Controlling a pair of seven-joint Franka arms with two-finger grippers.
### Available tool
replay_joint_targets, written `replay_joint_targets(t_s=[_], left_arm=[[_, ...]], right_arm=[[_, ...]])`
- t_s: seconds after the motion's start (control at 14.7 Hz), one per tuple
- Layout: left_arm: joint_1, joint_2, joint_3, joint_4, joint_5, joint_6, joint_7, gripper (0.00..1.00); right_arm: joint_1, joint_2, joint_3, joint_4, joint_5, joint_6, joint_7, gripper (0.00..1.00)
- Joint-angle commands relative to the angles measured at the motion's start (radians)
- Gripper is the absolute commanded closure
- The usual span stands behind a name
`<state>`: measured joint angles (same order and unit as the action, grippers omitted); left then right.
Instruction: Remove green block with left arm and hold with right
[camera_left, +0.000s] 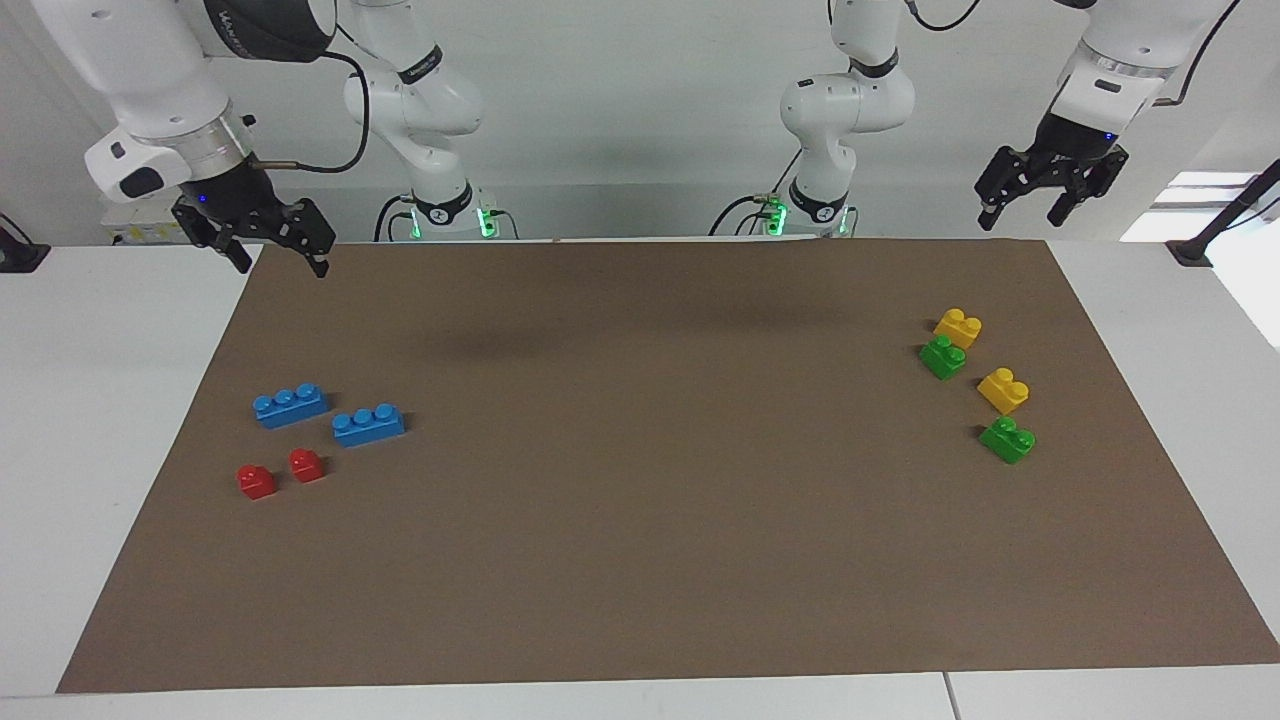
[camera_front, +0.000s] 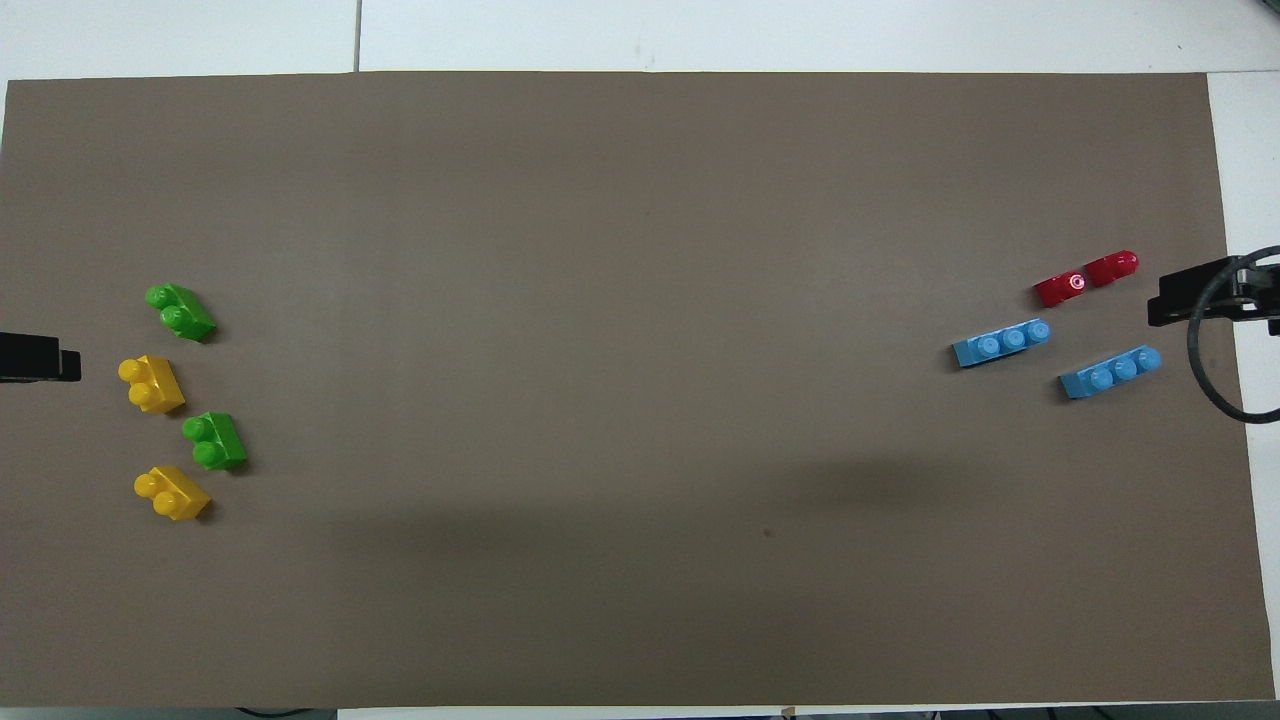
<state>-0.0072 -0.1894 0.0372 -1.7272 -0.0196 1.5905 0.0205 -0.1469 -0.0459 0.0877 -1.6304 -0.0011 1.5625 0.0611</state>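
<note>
Two alike green blocks lie on the brown mat (camera_left: 640, 520) toward the left arm's end. One green block (camera_left: 943, 357) (camera_front: 215, 441) lies close to a yellow brick (camera_left: 958, 327). The other green block (camera_left: 1007, 439) (camera_front: 180, 311) lies farther from the robots, next to a second yellow brick (camera_left: 1003, 390). My left gripper (camera_left: 1022, 208) hangs open and empty, high over the middle of the mat's left side, well apart from the blocks; only its tip (camera_front: 38, 358) shows in the overhead view. My right gripper (camera_left: 282, 262) (camera_front: 1190, 296) waits open and empty above the middle of the mat's right side.
Two blue three-stud bricks (camera_left: 290, 404) (camera_left: 368, 424) and two small red bricks (camera_left: 256, 481) (camera_left: 307, 464) lie toward the right arm's end. White table surrounds the mat (camera_front: 640, 200).
</note>
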Motion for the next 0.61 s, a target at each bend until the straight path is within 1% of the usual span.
replay_joint_targets(t_s=[0.0,0.07,0.2,0.27,0.54], left_arm=[[-0.059,0.077,0.041,0.073,0.003,-0.036,-0.016,0.0],[-0.062,0.094,0.043,0.095,0.003,-0.052,-0.017,0.0],[-0.097,0.093,0.087,0.098,0.003,-0.06,-0.02,0.0],[-0.105,0.093,0.093,0.1,0.003,-0.057,-0.02,0.0],[-0.102,0.073,0.084,0.095,0.003,-0.047,-0.017,0.0]], right_arm=[[0.012,-0.014,0.006,-0.006,0.001,-0.021,0.029,0.0],[0.012,-0.014,0.006,-0.005,0.001,-0.021,0.029,0.0],[0.013,-0.014,0.006,-0.005,0.001,-0.019,0.029,0.0],[0.012,-0.014,0.006,-0.005,0.001,-0.019,0.029,0.0],[0.013,-0.014,0.006,-0.005,0.001,-0.021,0.029,0.0]])
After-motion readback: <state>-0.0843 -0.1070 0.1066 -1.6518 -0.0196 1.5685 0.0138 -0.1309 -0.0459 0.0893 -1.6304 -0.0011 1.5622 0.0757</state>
